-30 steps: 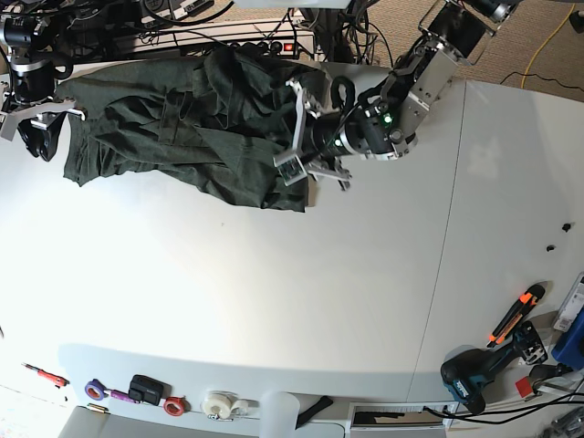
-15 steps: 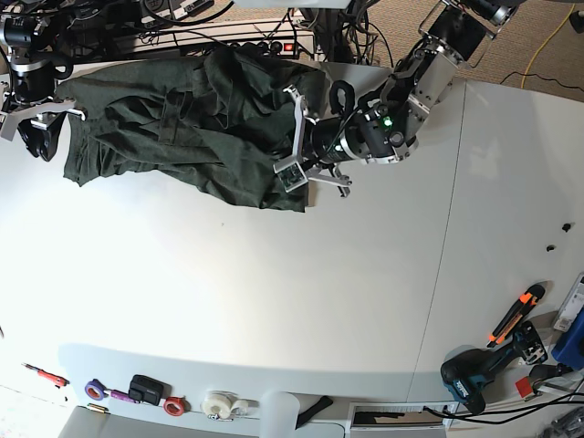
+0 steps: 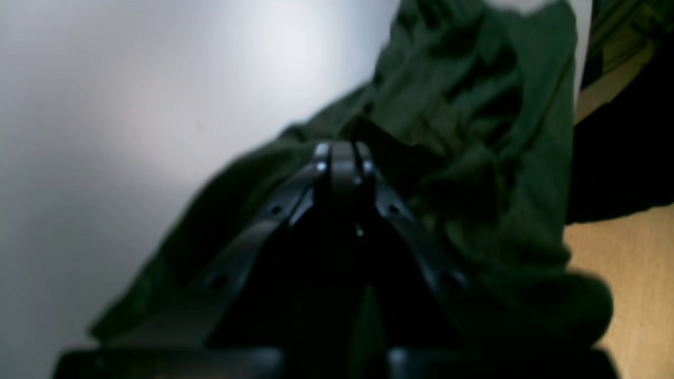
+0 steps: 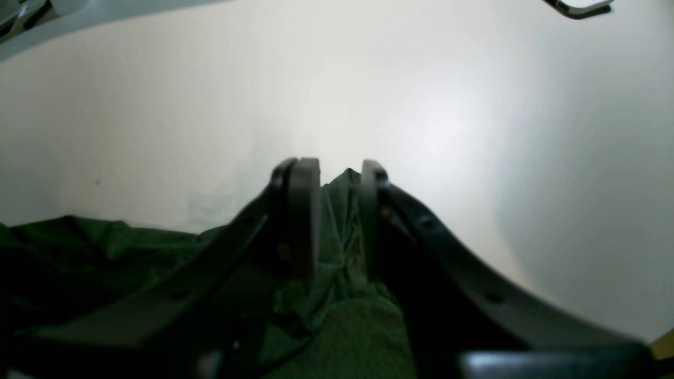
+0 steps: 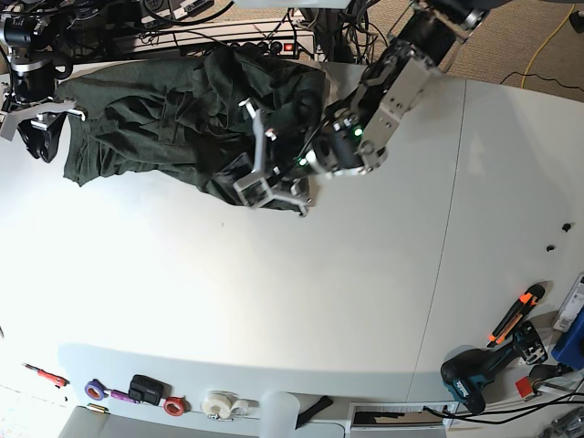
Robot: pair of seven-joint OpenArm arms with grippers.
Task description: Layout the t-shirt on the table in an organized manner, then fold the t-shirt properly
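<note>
The t-shirt lay crumpled on the far part of the white worktop, near its back edge; its long axis ran from side to side in the base view, one end by the right arm at that view's left and the other end under the left arm near the middle; the cloth was bunched in many folds and not flat, and I could not tell which end was the collar.

The left end effector was over the front edge of the cloth with its jaws pressed together; in the left wrist view the two tips met with no gap, low against the green cloth; whether a fold was caught between them was not clear in the blur.

The right end effector was part open around a gathered strip of the t-shirt, which stood between the two fingers; in the base view this end effector was at the left end of the garment.

The worktop was smooth and shiny, with a thin seam across it; along the near edge lay rolls of tape, a drill and an orange-handled tool; behind the far edge there were cables and a power strip; a yellow cable lay on a beige floor.
</note>
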